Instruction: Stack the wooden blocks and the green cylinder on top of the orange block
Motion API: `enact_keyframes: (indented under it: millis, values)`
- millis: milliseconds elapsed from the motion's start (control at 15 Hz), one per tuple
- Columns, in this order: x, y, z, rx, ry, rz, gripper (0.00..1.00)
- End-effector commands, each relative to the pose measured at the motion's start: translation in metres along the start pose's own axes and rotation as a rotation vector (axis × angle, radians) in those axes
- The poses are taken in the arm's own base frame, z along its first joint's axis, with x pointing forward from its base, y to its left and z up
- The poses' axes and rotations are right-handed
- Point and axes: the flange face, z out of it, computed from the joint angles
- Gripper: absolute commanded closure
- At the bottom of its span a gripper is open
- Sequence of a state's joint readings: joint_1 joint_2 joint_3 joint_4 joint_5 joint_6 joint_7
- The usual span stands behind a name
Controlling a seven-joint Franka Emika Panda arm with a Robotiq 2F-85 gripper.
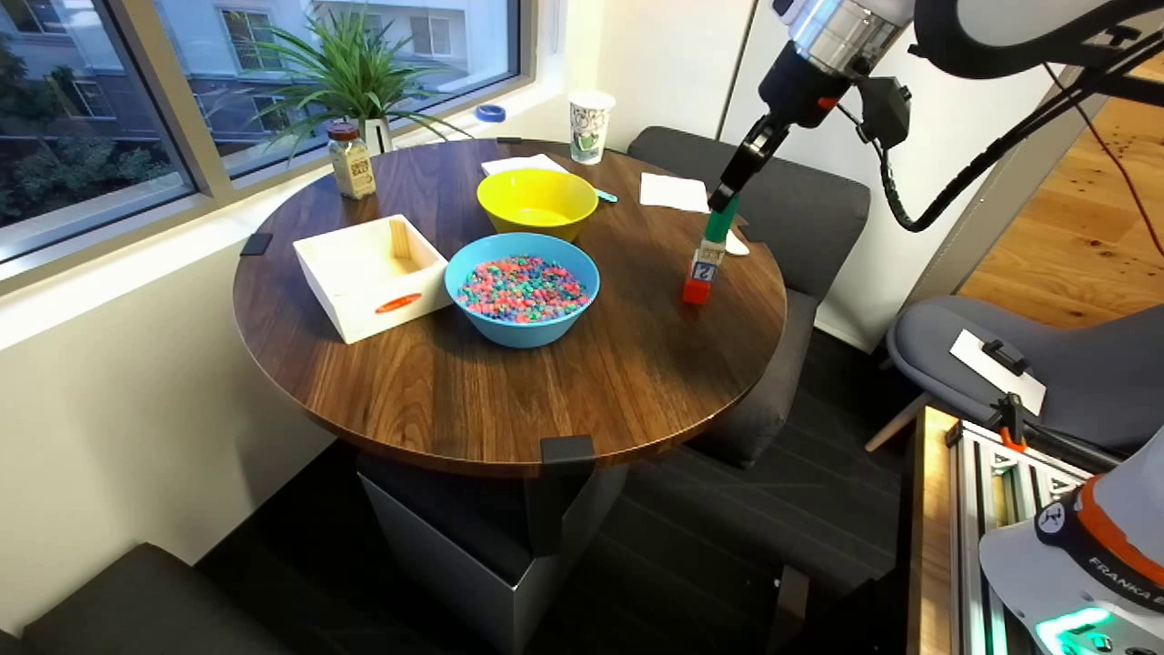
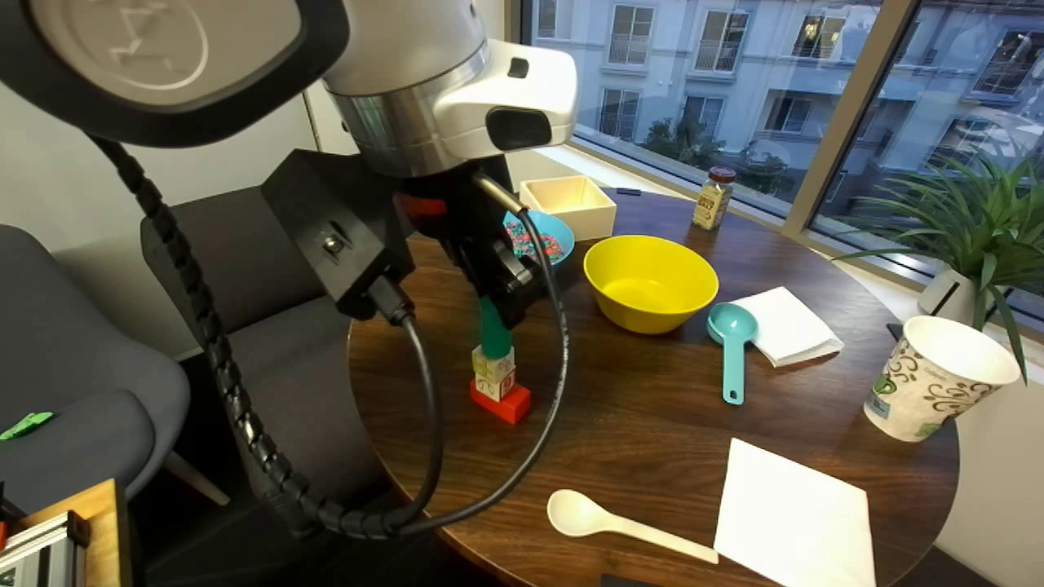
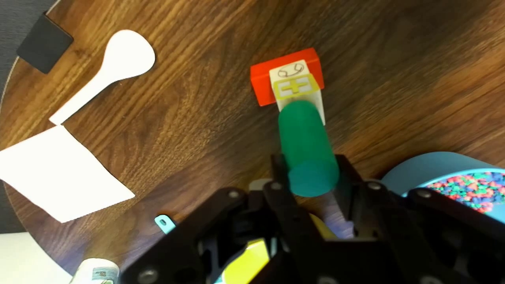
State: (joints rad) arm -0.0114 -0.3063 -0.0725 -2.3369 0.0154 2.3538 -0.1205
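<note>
Off-white spoon (image 2: 617, 523) lies near the red-orange block (image 2: 511, 408).

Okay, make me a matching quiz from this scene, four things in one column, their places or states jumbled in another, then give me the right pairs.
Things
1. green cylinder
2. reddish-orange rectangular block
3. round light-blue bowl
4. cream-coloured spoon

Places and states
A. filled with multicoloured bits
B. lying next to a flat white square sheet
C. between the fingers
D. beneath two pale wooden cubes

Right pairs: 1-C, 2-D, 3-A, 4-B.
</note>
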Motion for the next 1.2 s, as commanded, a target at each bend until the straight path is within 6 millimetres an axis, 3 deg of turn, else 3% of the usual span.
enact_keyframes:
  millis: [0,1133]
  values:
    - [-0.0019,-0.0036,-0.0024,0.017,-0.017,0.007,0.90]
    - [-0.0054,-0.0046,-0.0032,-0.002,-0.022,0.018,0.90]
